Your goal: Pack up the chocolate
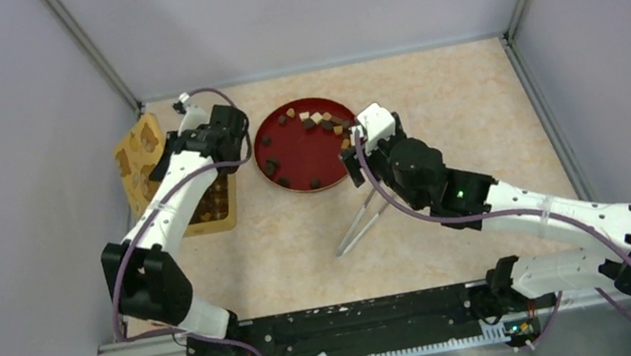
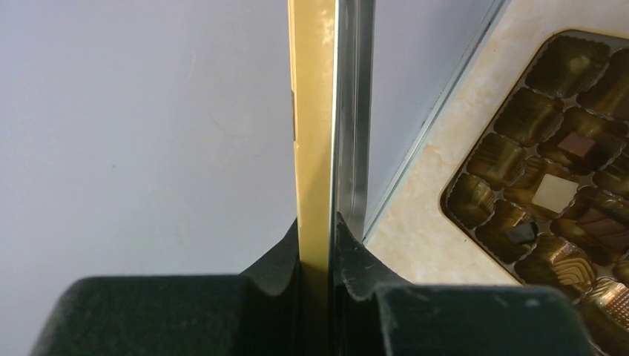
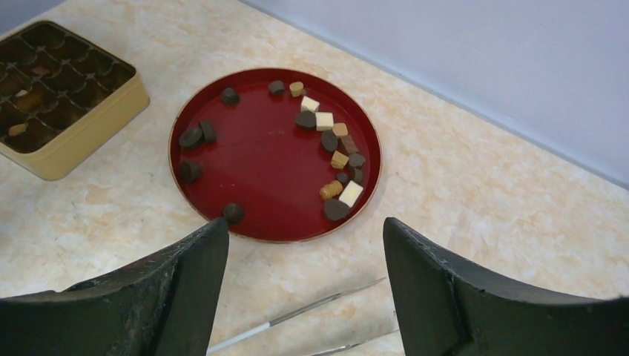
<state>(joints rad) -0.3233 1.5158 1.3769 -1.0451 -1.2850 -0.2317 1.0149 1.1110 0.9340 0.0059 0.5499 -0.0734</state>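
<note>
Risks slipping thin yellow metal lid (image 2: 312,111), apparently pinched by its edge in left gripper (image 2: 319,226), or scattering brown, tan, cream chocolate pieces (image 3: 337,159) off round red tray (image 3: 259,167) near wide-spread right gripper (image 3: 304,241).

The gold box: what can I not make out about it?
- Top view: the left arm covers most of the gold box.
- Left wrist view: the right edge cuts it off; the lid, in the left jaws, shows only edge-on.
- Right wrist view: the left edge cuts it off; pieces inside are too small to count.
</note>
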